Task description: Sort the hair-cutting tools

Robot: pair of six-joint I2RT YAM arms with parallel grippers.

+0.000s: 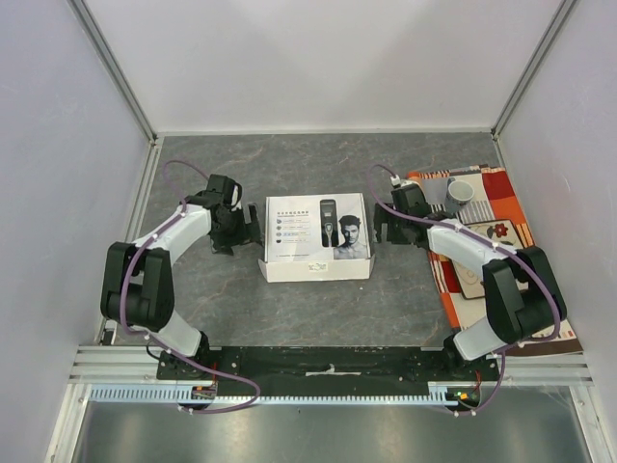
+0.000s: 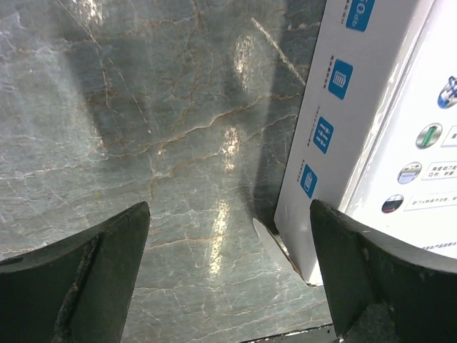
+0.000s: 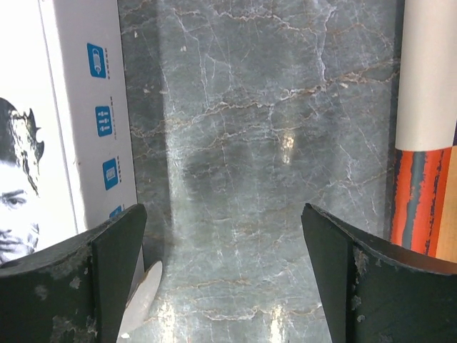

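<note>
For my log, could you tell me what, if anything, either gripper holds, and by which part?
Nothing: the left gripper and right gripper both stand open, flanking the white box.

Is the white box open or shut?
Shut. The box has its printed lid flat on top; nothing inside shows.
</note>
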